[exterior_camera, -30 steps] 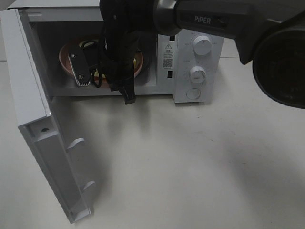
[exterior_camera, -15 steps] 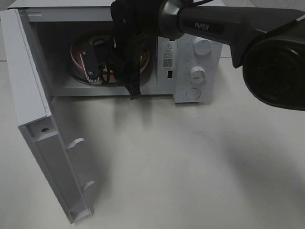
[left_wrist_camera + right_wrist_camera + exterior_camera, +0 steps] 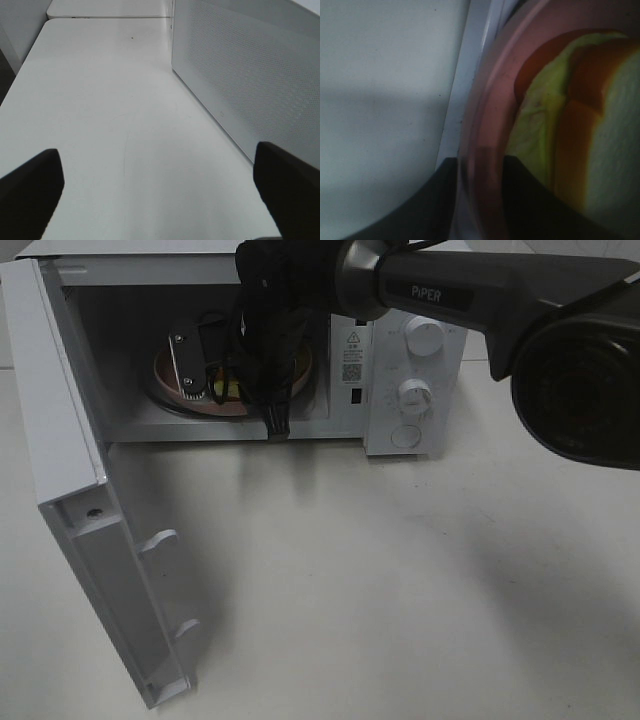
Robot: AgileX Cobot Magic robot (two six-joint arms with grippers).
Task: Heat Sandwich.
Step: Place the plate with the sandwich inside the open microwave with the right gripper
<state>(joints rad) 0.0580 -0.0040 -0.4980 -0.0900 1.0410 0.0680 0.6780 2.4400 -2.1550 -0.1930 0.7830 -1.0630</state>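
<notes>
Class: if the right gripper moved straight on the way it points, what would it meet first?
Probably the plate rim, lying between the right gripper's jaws; the sandwich sits just beyond.

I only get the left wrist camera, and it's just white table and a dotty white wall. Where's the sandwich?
Observer: The sandwich lies on a pink plate inside the microwave.
Operator: Is the door shut?
Observer: No, the microwave door stands wide open.
Operator: What's the other arm doing?
Observer: The right gripper reaches into the microwave, its fingers on either side of the plate's rim.
</notes>
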